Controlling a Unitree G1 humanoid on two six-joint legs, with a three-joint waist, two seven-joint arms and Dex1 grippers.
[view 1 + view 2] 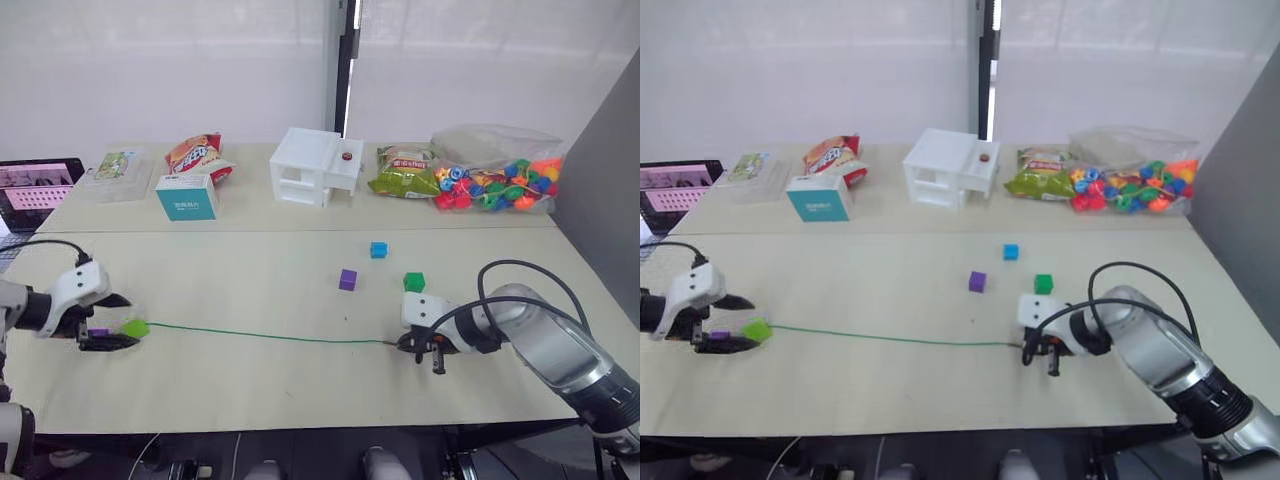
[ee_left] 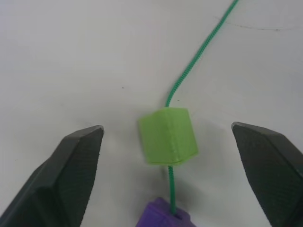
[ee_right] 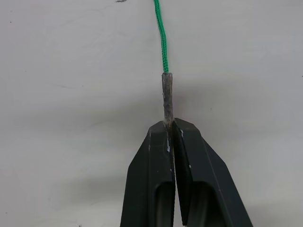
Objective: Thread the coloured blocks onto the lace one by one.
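The right pincer [image 3: 170, 124] is clamped on the greyish tip of the lace [image 1: 260, 336]; the left pincer [image 2: 173, 156] gapes wide around the threaded lime green block [image 2: 168, 135], a purple block [image 2: 163, 215] half cut off behind it. Farther across the worktop [image 1: 230, 265] lie loose purple [image 1: 347, 279], darker green [image 1: 414, 282] and blue [image 1: 378, 249] blocks.

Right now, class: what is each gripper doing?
Left gripper: jaws open around the lime green block.
Right gripper: jaws closed on the lace tip.

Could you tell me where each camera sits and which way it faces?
Head views: forward and down over the table, both arms showing.
Left wrist view: along the open left hand at the lime block on the lace.
Right wrist view: along the right hand, shut on the lace tip.
All share the lace.
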